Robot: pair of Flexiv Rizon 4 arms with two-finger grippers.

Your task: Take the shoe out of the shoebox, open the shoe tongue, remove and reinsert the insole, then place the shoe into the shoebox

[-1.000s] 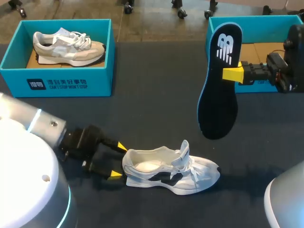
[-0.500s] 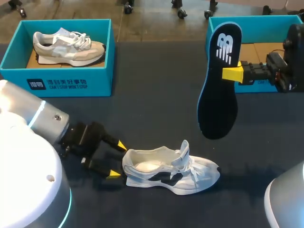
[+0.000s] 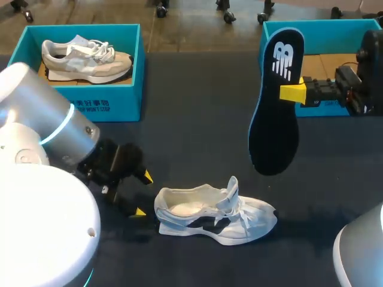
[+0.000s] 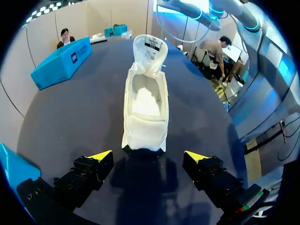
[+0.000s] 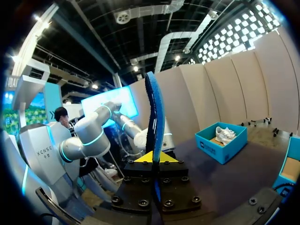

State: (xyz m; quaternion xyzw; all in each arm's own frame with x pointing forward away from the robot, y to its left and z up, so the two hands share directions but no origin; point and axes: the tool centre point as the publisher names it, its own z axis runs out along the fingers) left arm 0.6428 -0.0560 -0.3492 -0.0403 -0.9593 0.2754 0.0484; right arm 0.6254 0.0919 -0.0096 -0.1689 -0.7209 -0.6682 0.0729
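Note:
A white shoe (image 3: 215, 216) lies on its sole on the dark table, tongue pulled up and toe pointing right. My left gripper (image 3: 142, 194) stands open just behind its heel without touching it. In the left wrist view the shoe (image 4: 146, 108) lies ahead of the open left gripper (image 4: 147, 157), its inside showing pale. My right gripper (image 3: 293, 93) is shut on a dark blue-rimmed insole (image 3: 276, 104), holding it upright in the air above the table at the right. In the right wrist view the insole (image 5: 154, 117) stands edge-on in the shut right gripper (image 5: 153, 157).
A teal shoebox (image 3: 78, 98) at the back left holds a second pale shoe (image 3: 84, 58). Another teal shoebox (image 3: 335, 27) stands at the back right, behind the insole and my right arm. Bare dark table lies between the boxes and the shoe.
My left gripper has drawn back a little from the shoe's heel, and the left arm has swung higher in the view. The right arm and insole have not moved.

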